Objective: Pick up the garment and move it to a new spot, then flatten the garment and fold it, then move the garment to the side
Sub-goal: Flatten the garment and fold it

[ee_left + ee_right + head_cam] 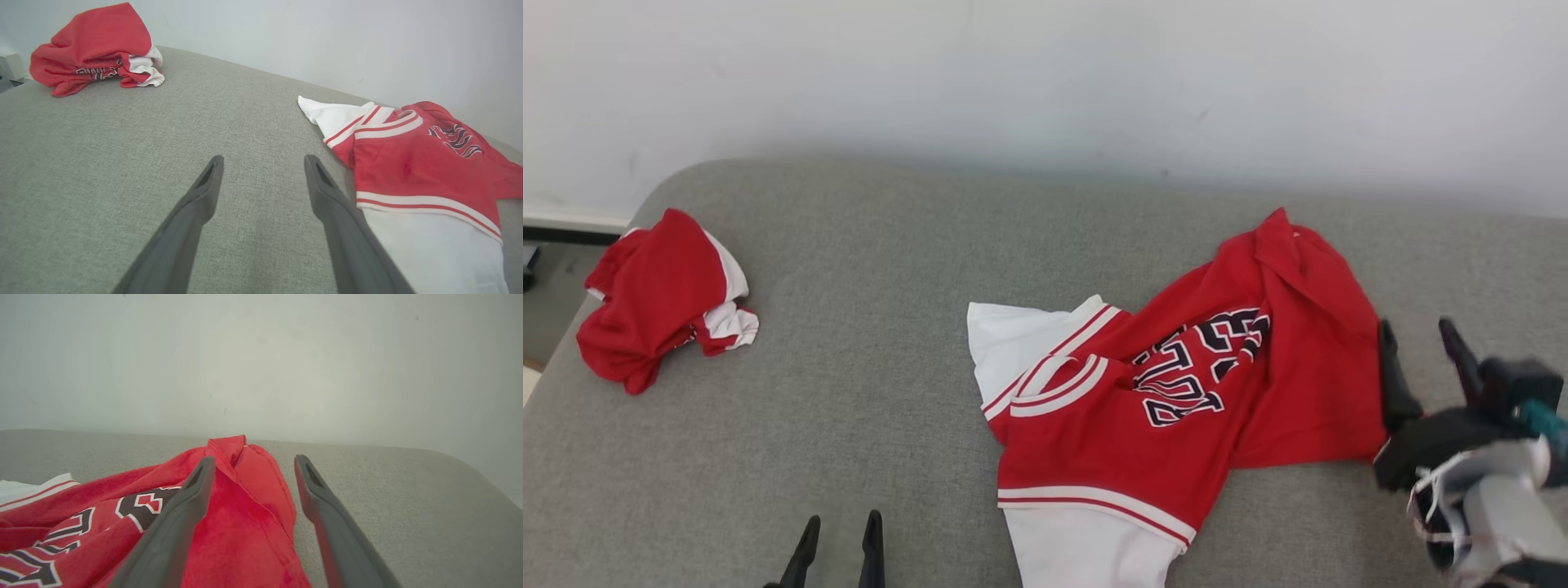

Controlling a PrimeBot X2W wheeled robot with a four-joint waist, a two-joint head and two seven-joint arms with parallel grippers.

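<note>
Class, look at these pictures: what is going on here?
A robot is working on a red and white jersey lying crumpled, not yet flattened, on a grey cushion. Its right pincer stands open at the jersey's right edge, gripping nothing; its left pincer is open over bare cushion. Another red garment sits bundled far left.

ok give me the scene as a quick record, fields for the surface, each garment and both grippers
surface: grey cushion, pale wall behind
jersey: red and white, crumpled and partly spread mid-cushion, dark lettering up
bundle: second red and white garment, bunched at the cushion's far left
left gripper: open, over bare cushion left of the jersey, holding nothing
right gripper: open, at the jersey's right edge, nothing gripped
fold status: jersey not yet flattened or folded
</note>
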